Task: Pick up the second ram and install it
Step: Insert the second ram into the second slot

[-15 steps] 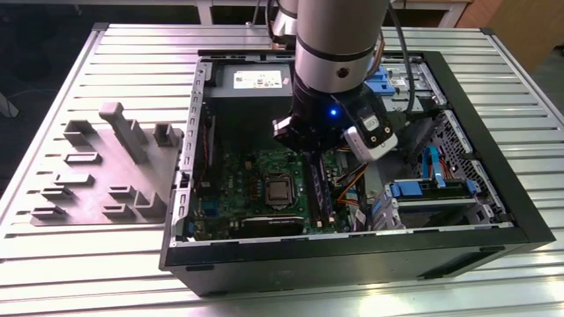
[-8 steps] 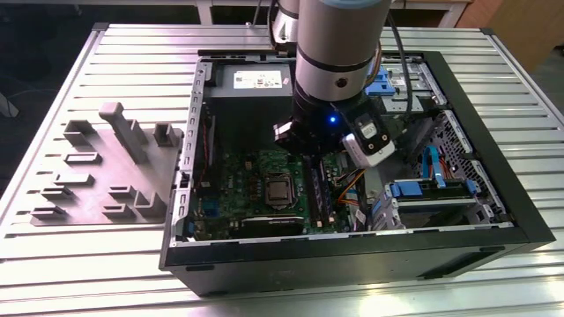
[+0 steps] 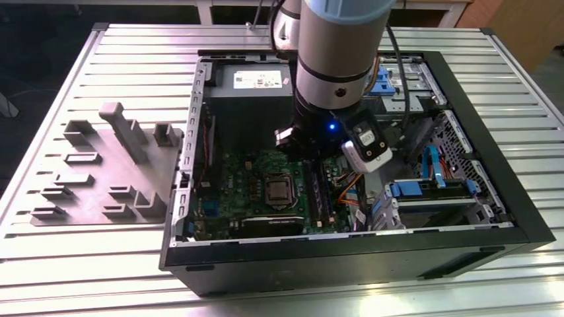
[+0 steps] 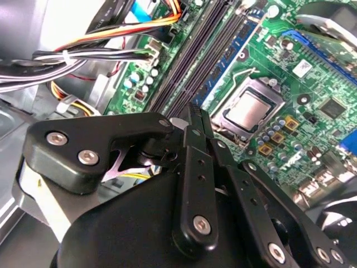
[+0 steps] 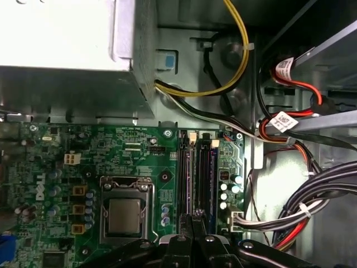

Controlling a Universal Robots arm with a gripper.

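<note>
Exterior view's left: grey holder (image 3: 105,165) on slatted table (image 3: 53,264). Next, open case (image 3: 352,254), motherboard (image 3: 255,172) on its floor, CPU (image 3: 277,189) mid-board. Arm (image 3: 339,59) reaching down inside, just right of CPU, over sockets (image 3: 319,195). Blue cable (image 3: 432,165) further right. First wrist view: gripper (image 5: 194,216) jaws pressed together, tips at near end of sockets. Second wrist view: gripper (image 4: 195,114) likewise closed. Ram (image 5: 205,173) looks to be the dark blue strip on edge in socket farther from CPU, just beside tips. Can't tell if touching.
</note>
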